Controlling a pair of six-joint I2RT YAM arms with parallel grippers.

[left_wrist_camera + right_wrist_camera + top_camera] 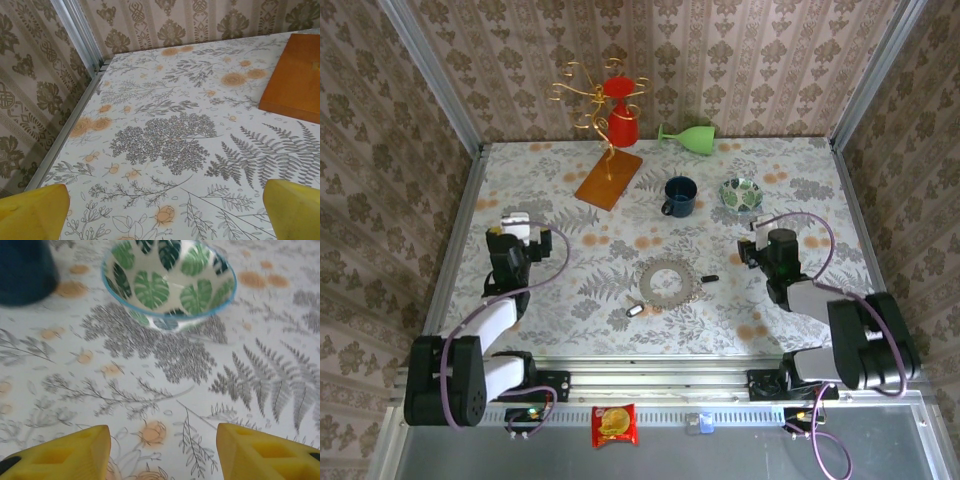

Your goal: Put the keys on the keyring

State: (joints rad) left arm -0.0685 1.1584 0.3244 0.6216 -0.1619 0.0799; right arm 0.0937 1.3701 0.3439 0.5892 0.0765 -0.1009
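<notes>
The grey keyring (668, 281) lies flat in the middle of the table. One small key (634, 310) rests just off its lower left edge and another (710, 278) with a dark head just off its right edge. My left gripper (520, 228) hangs well to the left of the ring; in its wrist view the yellow fingers (35, 212) stand wide apart over bare tablecloth. My right gripper (768, 238) is to the right of the ring, open, its fingers (70, 457) holding nothing and facing the patterned bowl.
A dark blue mug (679, 196) and a leaf-patterned bowl (741, 192) stand behind the ring. Further back are a wooden stand base (608, 178) with a gold rack and red cup (622, 122), and a green goblet (692, 137) on its side. Wallpapered walls enclose the table.
</notes>
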